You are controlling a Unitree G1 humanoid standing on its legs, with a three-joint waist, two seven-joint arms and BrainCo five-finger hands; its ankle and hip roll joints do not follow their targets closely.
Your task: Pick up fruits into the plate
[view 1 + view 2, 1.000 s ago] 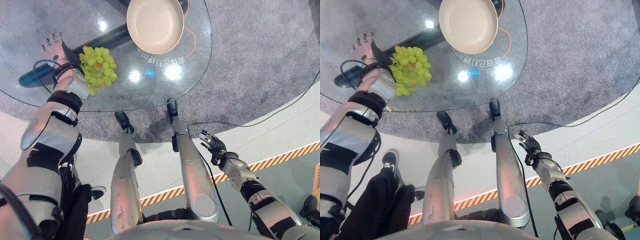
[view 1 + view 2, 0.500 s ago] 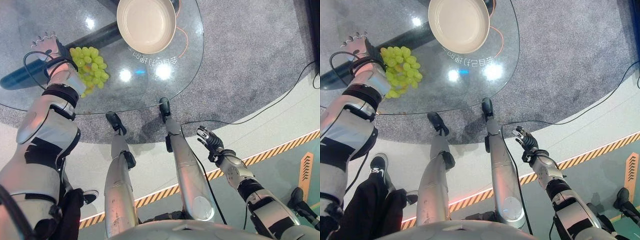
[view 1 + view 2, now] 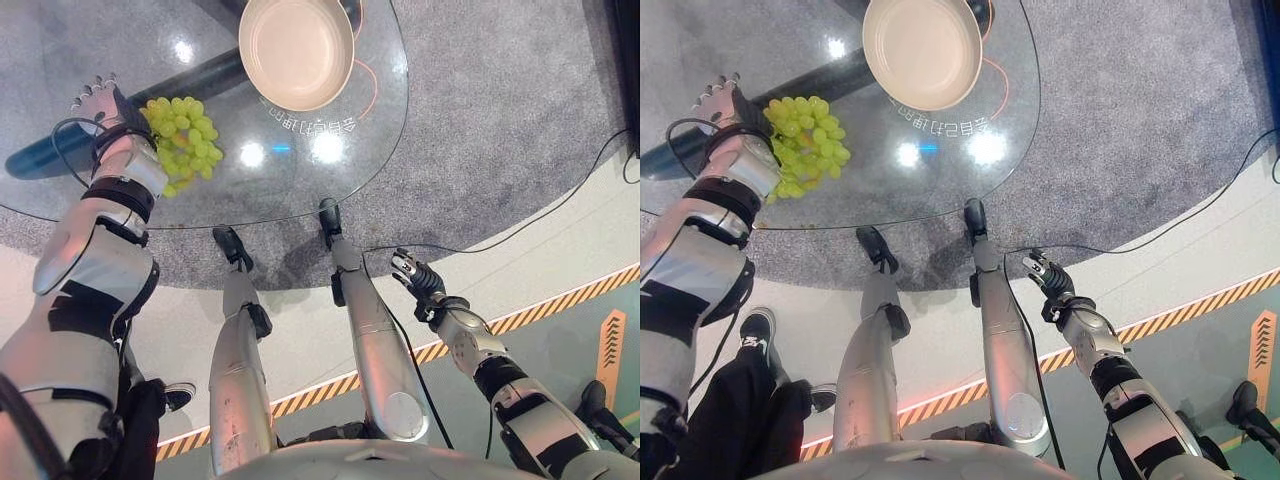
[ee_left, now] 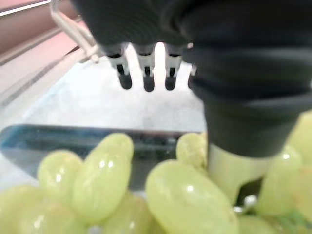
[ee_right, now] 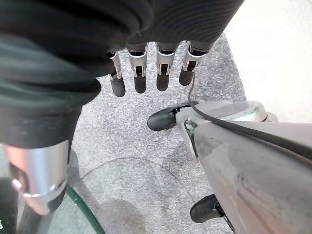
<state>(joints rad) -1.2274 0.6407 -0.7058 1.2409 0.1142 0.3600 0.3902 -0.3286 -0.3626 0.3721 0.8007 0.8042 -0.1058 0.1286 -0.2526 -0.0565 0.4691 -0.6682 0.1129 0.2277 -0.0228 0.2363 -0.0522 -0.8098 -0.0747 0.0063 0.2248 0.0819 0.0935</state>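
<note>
Over the last second the whole picture has slid a little, so the camera has moved; against the table [image 3: 330,170] itself the grapes [image 3: 180,140] and the left hand [image 3: 98,98] keep the same relation to each other, and the plate [image 3: 296,50] keeps its spot at the top centre of the frame. Nothing has been lifted, so I judge the task has not started moving forward: the grab is still being set up.

The grapes lie on the glass table at the upper left of the eye views, 1 green bunch, just beside the left wrist and partly under it. The left hand reaches past the bunch toward the upper left corner. In the left wrist view its fingers [image 4: 146,73] hang straight and spread with nothing in them, while grapes [image 4: 107,170] crowd close under the thumb side.

The right hand [image 3: 418,282] hangs low at the lower right, off the table and over the floor, its fingers [image 5: 141,73] loosely straight and empty.

The plate is empty and well apart from the bunch, up and to the right. The glass between them is bare, so the path looks free. The likely snag is that the hand sits beyond the bunch, not over it, and loose grapes may roll
</note>
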